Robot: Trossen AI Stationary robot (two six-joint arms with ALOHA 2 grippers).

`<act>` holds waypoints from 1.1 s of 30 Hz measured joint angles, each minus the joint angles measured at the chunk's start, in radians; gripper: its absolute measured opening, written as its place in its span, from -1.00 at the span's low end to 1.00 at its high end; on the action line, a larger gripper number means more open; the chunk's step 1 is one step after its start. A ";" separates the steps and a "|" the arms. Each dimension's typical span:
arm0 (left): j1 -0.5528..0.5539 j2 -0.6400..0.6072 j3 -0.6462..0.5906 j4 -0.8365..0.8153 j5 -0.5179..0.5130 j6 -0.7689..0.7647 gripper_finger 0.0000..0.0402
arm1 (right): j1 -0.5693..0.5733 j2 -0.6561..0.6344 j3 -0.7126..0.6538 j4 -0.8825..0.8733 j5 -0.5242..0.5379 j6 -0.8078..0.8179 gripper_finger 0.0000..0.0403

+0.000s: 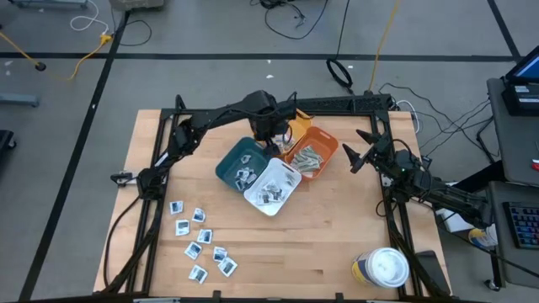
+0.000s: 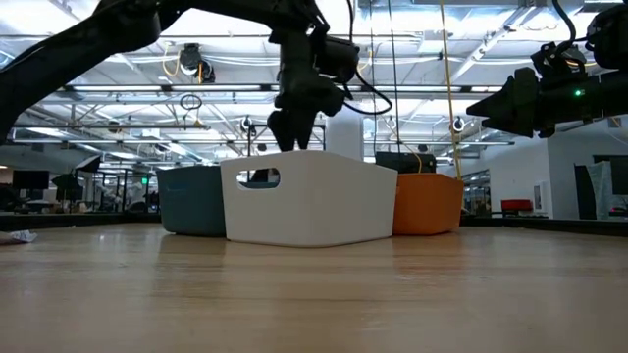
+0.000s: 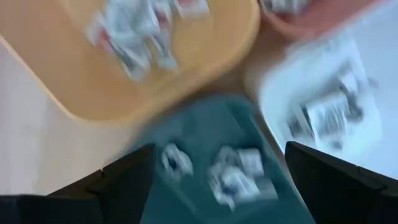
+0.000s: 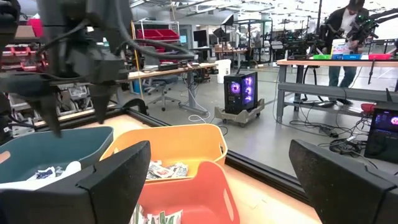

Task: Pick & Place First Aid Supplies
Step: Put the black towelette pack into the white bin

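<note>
Nine-odd white square packets (image 1: pixel 202 244) with blue marks loose on table (image 1: pixel 320 244); both jaws apart.

1. A wooden table (image 1: pixel 320 236) carries everything.
2. Four bins stand clustered near its middle, touching: teal bin (image 1: pixel 229 164), white bin (image 1: pixel 289 189), orange bin (image 1: pixel 330 145), yellow bin (image 1: pixel 301 126).
3. Loose packets (image 1: pixel 202 240) lie scattered on the front left.
4. A tub (image 1: pixel 383 268) stands at the front right.
</note>
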 joint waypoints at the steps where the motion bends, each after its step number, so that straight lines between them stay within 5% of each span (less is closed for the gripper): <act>1: -0.007 0.000 -0.003 -0.004 -0.002 0.001 0.81 | 0.000 0.000 0.000 0.000 0.000 0.000 0.87; 8: -0.131 -0.104 -0.094 0.037 -0.044 0.078 0.81 | 0.000 0.000 0.000 0.000 0.000 0.000 0.87; 14: -0.280 -0.271 -0.389 0.215 -0.060 0.107 0.81 | 0.000 0.000 0.000 0.000 0.000 0.000 0.87; 22: -0.501 -0.487 -0.766 0.450 -0.019 -0.044 0.81 | 0.000 0.000 0.000 0.000 0.000 0.000 0.87; 33: -0.801 -0.622 -0.968 0.530 -0.029 -0.258 0.81 | 0.000 0.000 0.000 0.000 0.000 0.000 0.87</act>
